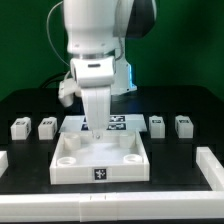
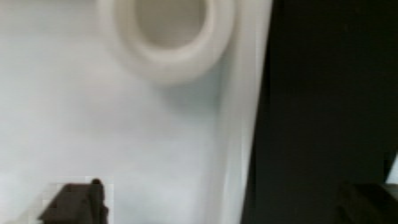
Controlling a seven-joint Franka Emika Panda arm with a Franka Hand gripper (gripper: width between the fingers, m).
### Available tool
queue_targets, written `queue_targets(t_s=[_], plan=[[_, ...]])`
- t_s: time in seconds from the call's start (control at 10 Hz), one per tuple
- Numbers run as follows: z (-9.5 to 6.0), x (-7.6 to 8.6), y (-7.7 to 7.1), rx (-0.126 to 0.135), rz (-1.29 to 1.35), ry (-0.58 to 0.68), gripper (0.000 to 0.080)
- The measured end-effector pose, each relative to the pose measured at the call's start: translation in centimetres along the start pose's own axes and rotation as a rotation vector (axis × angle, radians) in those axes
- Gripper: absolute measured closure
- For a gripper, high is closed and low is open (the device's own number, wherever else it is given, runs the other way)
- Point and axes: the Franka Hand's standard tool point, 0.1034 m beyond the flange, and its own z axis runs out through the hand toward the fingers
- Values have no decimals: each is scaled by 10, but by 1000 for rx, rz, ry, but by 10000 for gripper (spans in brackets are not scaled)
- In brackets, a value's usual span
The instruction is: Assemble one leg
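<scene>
Four small white legs stand in a row on the black table: two at the exterior view's left (image 1: 20, 127) (image 1: 47, 126) and two at its right (image 1: 157, 124) (image 1: 183, 125). None is held. The large white square tray-like part (image 1: 100, 170) lies in the middle. My gripper (image 1: 97, 128) is down at its far edge, pointing straight down. In the wrist view the gripper (image 2: 231, 205) is open and empty. One dark fingertip (image 2: 75, 203) is over the white part and the other is over the black table. The part's side edge runs between them, and a round corner socket (image 2: 169, 35) shows.
The marker board (image 1: 118, 123) lies just behind the tray-like part, partly hidden by my hand. Low white walls run along the front (image 1: 120, 210), the exterior view's right (image 1: 210, 168) and its left (image 1: 3, 160).
</scene>
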Motion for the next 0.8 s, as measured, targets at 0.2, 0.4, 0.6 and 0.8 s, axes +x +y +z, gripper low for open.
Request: queue_targets(t_s=[0.2, 0.4, 0.6, 0.8], plan=[[9, 2, -3, 6, 37, 5, 150], [9, 2, -3, 6, 66, 5, 345], [9, 1, -3, 6, 68, 5, 493], [8, 1, -2, 0, 70, 4, 664]])
